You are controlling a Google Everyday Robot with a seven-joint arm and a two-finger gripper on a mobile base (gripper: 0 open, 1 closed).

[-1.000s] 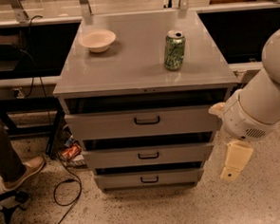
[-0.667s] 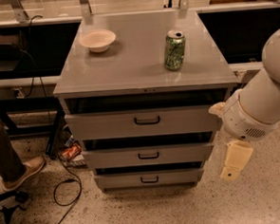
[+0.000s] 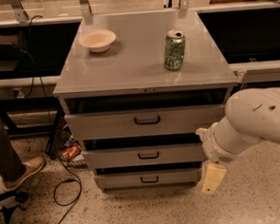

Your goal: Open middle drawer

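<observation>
- Camera view: the middle drawer point(image 3: 114, 158) sits in the grey cabinet point(image 3: 138, 76), between the tallest drawer point(image 3: 103, 126) above it and the smallest drawer point(image 3: 120, 180) below it. Only a thin dark gap shows along its upper edge, so I judge it is not yet pulled out.
- Its black loop handle point(image 3: 148, 155) is in the centre of the front, the natural place to hook and pull. Nothing touches it.
- The gripper point(image 3: 213, 178) hangs to the right of the middle drawer and a little lower, near its right end but apart from it, pointing down to the floor. It is spread wide open.
- The white arm point(image 3: 254, 121) comes in from the right of the drawer, probably so that the front is free. In my judgement the gripper must go left to reach the handle.
- Above the middle drawer, on the cabinet top, stand a green can point(image 3: 174, 50) and a pale bowl point(image 3: 97, 40). A smooth pull should not disturb them.
- Left of the drawer, on the floor, are a person's shoe point(image 3: 28, 169) and a black cable point(image 3: 64, 194), well apart from it.
</observation>
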